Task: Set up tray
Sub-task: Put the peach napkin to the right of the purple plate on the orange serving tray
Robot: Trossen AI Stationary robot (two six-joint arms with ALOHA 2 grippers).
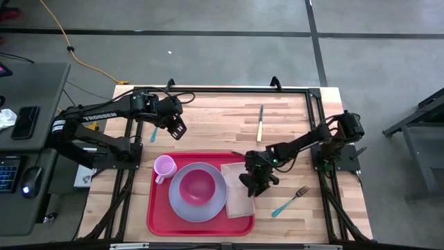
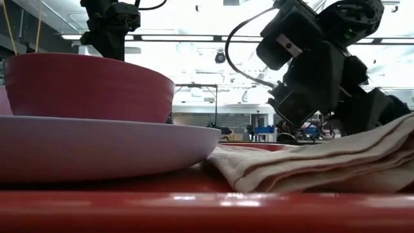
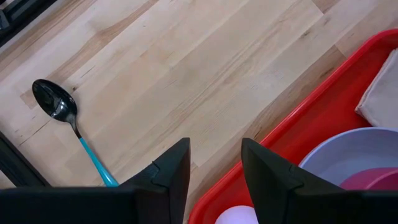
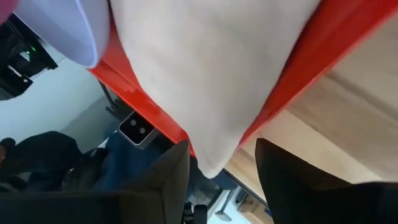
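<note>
Reading TROSSEN on left arm (image 1: 90, 119), right hand (image 1: 251, 186) open over napkin (image 1: 237, 187)

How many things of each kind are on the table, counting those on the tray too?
Tray: 1
Plate: 1
Bowl: 1
Cup: 1
Napkin: 1
Spoon: 1
Fork: 1
Knife: 1
Total: 8

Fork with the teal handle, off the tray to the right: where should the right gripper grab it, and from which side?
Probably the teal handle of the fork, taken from straight above. It lies flat on the bare table, clear of the tray, angled with its tines away from the tray. Set the fingers across the handle. The right gripper, open over the napkin, is close by.
</note>
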